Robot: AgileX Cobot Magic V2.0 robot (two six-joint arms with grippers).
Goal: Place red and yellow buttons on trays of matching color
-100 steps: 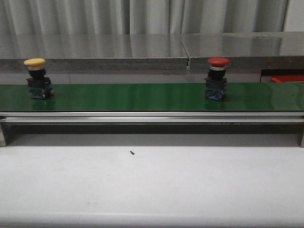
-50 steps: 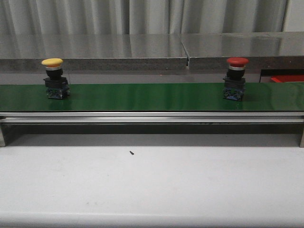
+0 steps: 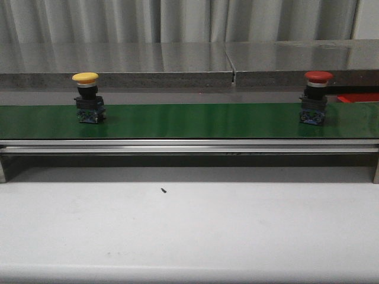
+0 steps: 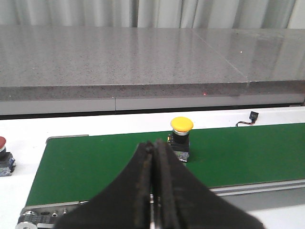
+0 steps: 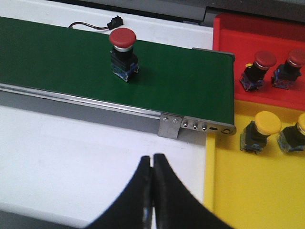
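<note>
A yellow button [image 3: 89, 97] stands upright at the left of the green conveyor belt [image 3: 195, 121]; it also shows in the left wrist view [image 4: 181, 137]. A red button [image 3: 315, 97] stands near the belt's right end, seen too in the right wrist view [image 5: 123, 54]. My left gripper [image 4: 154, 145] is shut and empty, in front of the belt, just beside the yellow button in its view. My right gripper [image 5: 152, 160] is shut and empty over the white table, short of the belt. The red tray [image 5: 259, 52] and yellow tray [image 5: 257, 186] lie past the belt's end.
The red tray holds two red buttons [image 5: 257, 69] and the yellow tray two yellow buttons [image 5: 259, 131]. Another red button [image 4: 5, 155] sits off the belt's other end. A small dark speck [image 3: 163, 190] lies on the white table. A grey stone ledge [image 3: 118, 62] runs behind the belt.
Both buttons have travelled to the right along the belt. The grippers are not seen in the earlier frames.
</note>
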